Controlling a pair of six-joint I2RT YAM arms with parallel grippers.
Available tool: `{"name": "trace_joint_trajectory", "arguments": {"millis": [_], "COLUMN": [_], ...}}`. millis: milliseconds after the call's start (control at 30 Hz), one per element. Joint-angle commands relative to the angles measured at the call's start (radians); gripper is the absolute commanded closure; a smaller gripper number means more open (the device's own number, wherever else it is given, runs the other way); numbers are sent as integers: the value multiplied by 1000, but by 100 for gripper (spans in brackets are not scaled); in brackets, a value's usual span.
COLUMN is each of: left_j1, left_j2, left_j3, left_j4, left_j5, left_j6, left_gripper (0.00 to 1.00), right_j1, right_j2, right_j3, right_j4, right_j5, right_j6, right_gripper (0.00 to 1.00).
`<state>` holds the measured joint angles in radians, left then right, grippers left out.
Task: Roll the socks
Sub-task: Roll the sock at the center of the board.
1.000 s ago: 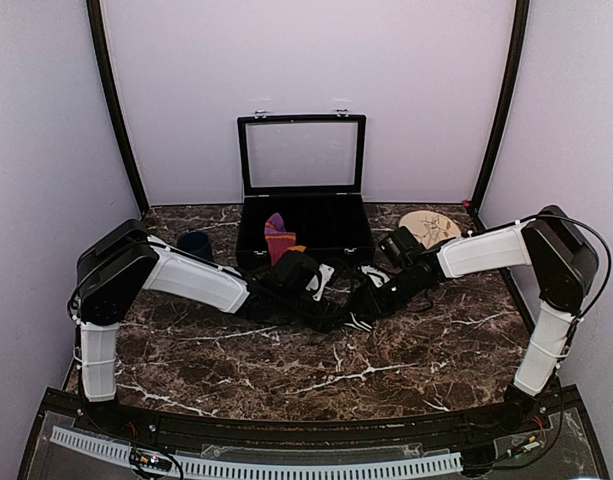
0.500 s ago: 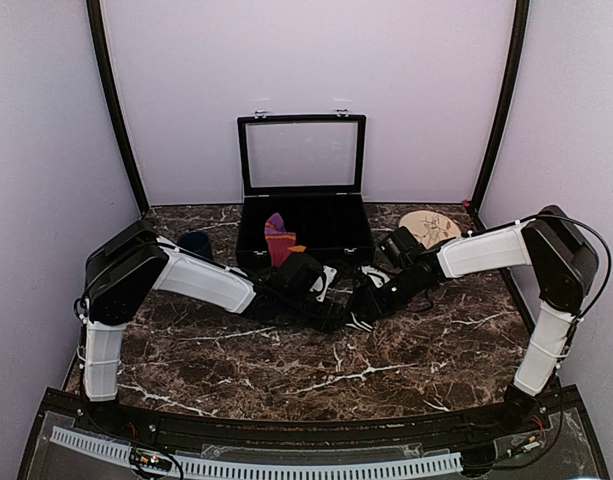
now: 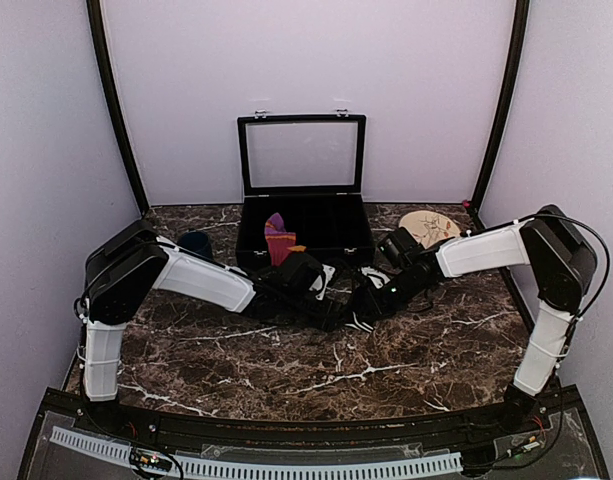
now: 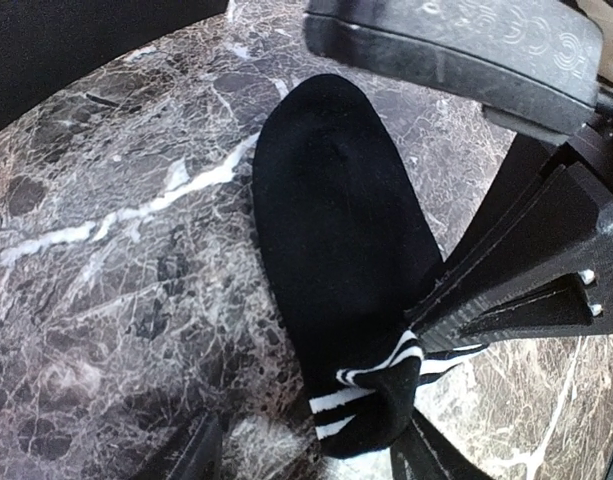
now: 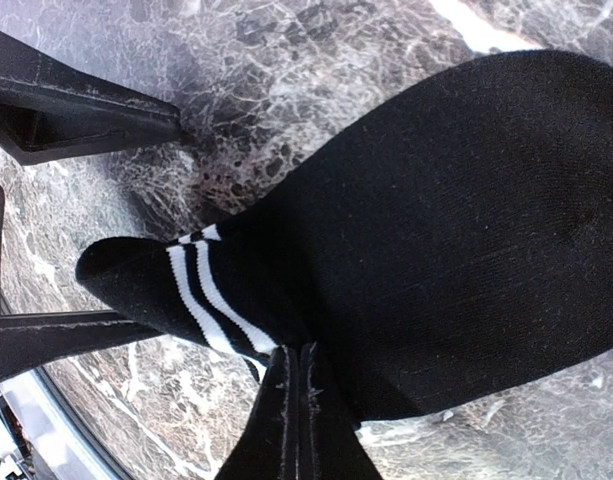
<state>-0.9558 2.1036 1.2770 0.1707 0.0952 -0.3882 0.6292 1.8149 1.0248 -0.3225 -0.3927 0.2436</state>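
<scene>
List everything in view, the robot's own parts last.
black sock: one, black with white stripes, lying on the table between the grippers.
maroon sock: one, maroon-red with purple bands and orange, draped over the case's front edge.
case: one, black with a clear lid raised, rear middle.
cup: one, dark blue, rear left of the case.
round disc: one, pale tan, rear right.
table: one, dark marble with white veins.
left gripper: one, black, open, fingers either side of the black sock's striped end.
right gripper: one, black, shut on the black sock by its stripes.
</scene>
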Motion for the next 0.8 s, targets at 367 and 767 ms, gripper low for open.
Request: {"name": "trace_joint_trajectory", "arguments": {"millis": [367,767], "left_j1": [6,9], "left_j2": [-9,26], "left_j3": [48,70], "left_j4": [-1,-36], "left_j5": [60,2], "left_j6": [-17,-27], "left_gripper": [41,41], "right_j1": [7,18], "right_j2": [11,15], "right_j3": [35,44], "right_j4": [-15,-20], "right_j5": [17,22], "right_j6": [-13,-12], "right_gripper": [100,100]}}
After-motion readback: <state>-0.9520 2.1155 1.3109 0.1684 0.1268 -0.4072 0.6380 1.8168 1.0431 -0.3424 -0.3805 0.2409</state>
